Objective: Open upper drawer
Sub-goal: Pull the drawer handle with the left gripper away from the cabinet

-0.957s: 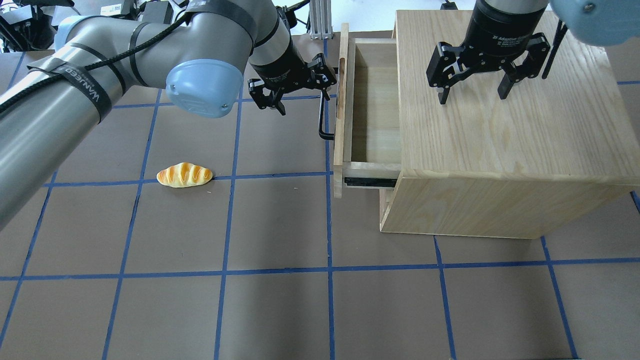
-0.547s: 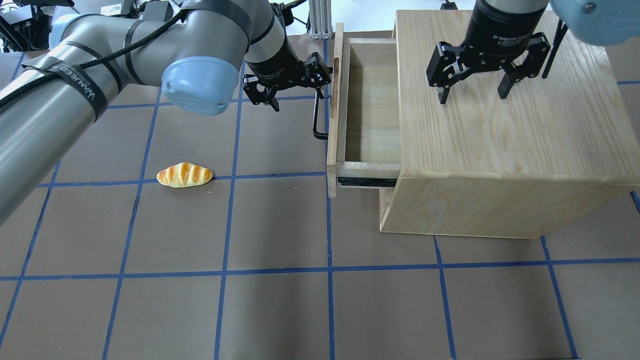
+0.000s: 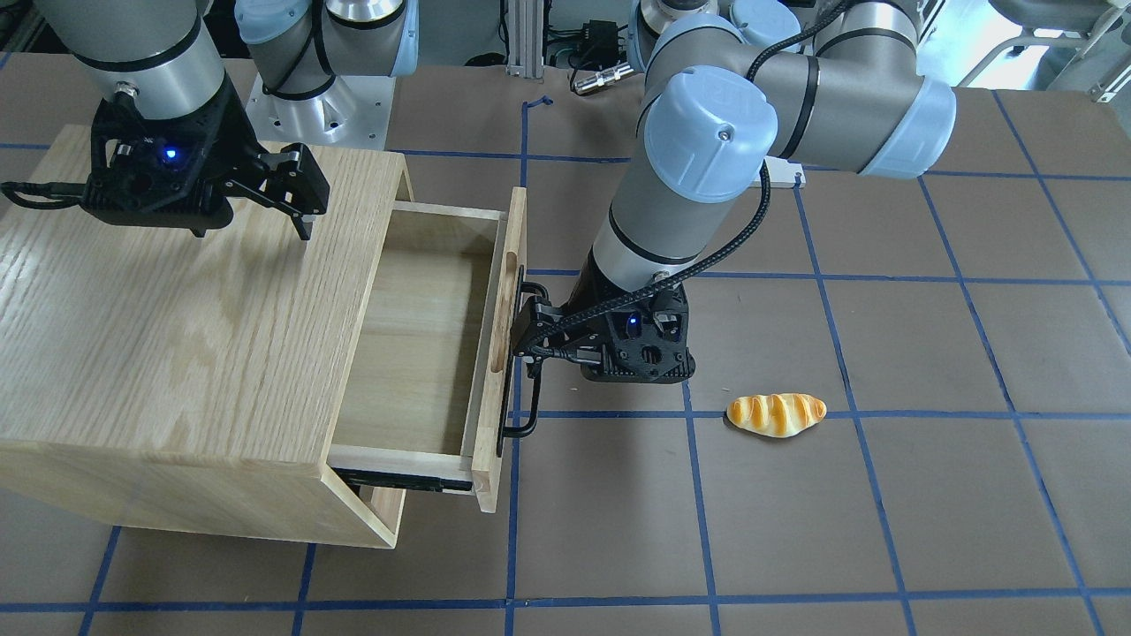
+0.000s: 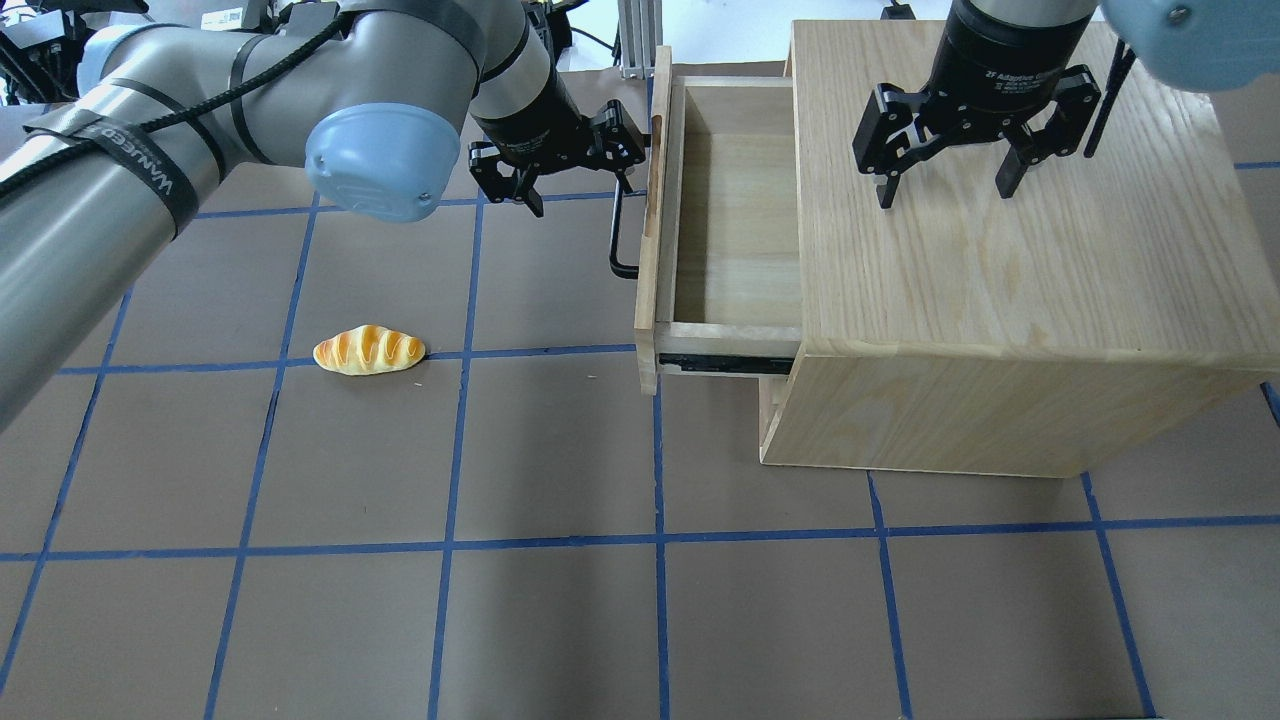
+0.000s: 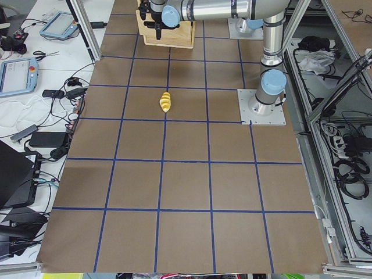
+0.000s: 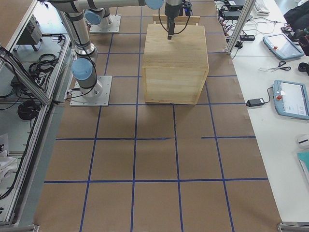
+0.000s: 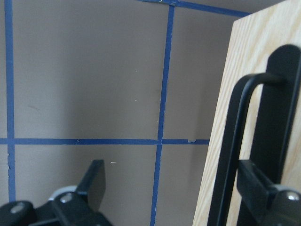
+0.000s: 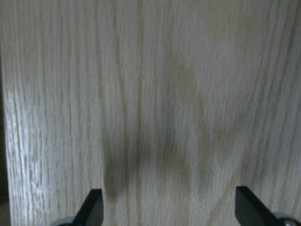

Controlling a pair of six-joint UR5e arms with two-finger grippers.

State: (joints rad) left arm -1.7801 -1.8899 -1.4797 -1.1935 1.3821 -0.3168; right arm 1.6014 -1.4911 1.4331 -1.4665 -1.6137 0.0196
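The upper drawer (image 4: 740, 215) is pulled well out of the oak cabinet (image 4: 1010, 260), and its pale floor shows bare. Its front panel (image 3: 499, 353) carries a black bar handle (image 4: 618, 235). My left gripper (image 4: 580, 190) is open; one finger is hooked behind the handle (image 7: 235, 155) and the other stands out over the mat. My right gripper (image 4: 945, 195) is open and empty, just above the cabinet top (image 8: 155, 94).
A toy bread roll (image 4: 369, 350) lies on the brown mat left of the drawer; it also shows in the front-facing view (image 3: 776, 413). A lower drawer front (image 4: 768, 405) stays flush in the cabinet. Blue tape lines grid the mat.
The drawer has slid farther out to the left, and my left gripper has moved left with its handle. The right gripper has not moved.
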